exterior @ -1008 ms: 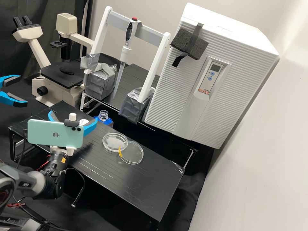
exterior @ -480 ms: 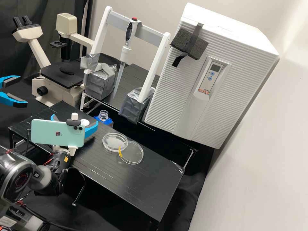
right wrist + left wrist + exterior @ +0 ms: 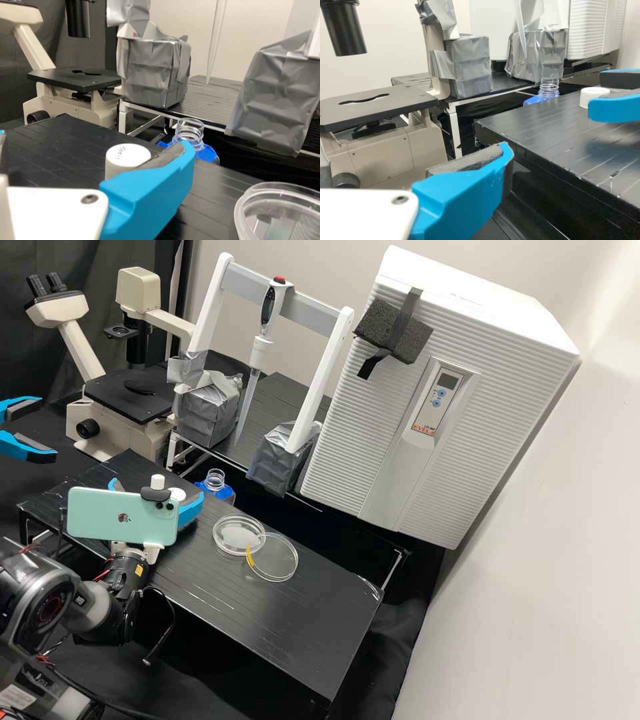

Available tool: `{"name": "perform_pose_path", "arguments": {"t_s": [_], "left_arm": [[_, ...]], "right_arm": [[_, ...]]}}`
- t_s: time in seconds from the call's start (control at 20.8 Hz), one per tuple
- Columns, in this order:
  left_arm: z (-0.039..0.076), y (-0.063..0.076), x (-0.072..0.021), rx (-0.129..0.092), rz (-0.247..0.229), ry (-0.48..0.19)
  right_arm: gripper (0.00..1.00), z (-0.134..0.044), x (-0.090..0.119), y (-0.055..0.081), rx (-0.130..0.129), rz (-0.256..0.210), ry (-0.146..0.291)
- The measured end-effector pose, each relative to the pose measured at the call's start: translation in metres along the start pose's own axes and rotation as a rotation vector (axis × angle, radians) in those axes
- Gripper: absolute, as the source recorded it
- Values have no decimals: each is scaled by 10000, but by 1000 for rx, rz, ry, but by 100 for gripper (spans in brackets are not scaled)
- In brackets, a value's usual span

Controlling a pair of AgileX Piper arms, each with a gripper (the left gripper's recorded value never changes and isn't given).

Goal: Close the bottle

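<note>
The clear bottle (image 3: 215, 481) with a blue base stands uncapped at the far edge of the black raised table (image 3: 293, 613); its bare neck (image 3: 190, 131) faces my right wrist view. Its white cap (image 3: 177, 493) lies on the table just short of it. My right gripper (image 3: 157, 491) is open, low over the table, and the cap (image 3: 127, 156) lies between its blue fingers (image 3: 150, 190). My left gripper (image 3: 48, 427) hangs open off the table's left side, holding nothing. From there the cap (image 3: 594, 96) and bottle (image 3: 549, 89) are some distance away.
Two clear petri dishes (image 3: 239, 533) (image 3: 273, 557) lie mid-table, right of the cap. A microscope (image 3: 100, 393) stands behind at left. A pipette stand (image 3: 267, 313) with taped feet and a large white appliance (image 3: 440, 393) stand behind the bottle.
My right arm has eased a little forward along the table, its elbow rising into view at lower left. The cap, bottle and left gripper have kept their places.
</note>
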Motion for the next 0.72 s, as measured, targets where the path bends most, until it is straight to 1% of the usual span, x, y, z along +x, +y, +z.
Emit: {"name": "perform_pose_path", "arguments": {"t_s": [0.1, 0.14, 0.29, 0.72], "left_arm": [[0, 0, 0, 0, 0, 0], [0, 0, 0, 0, 0, 0], [0, 0, 0, 0, 0, 0], [4, -1, 2, 0, 0, -2]], "right_arm": [[0, 21, 6, -9, 3, -6, -10], [0, 33, 6, -6, -2, -4, -17], [0, 67, -3, -7, 4, -1, -37], [0, 98, -11, 24, 11, 23, -59]]}}
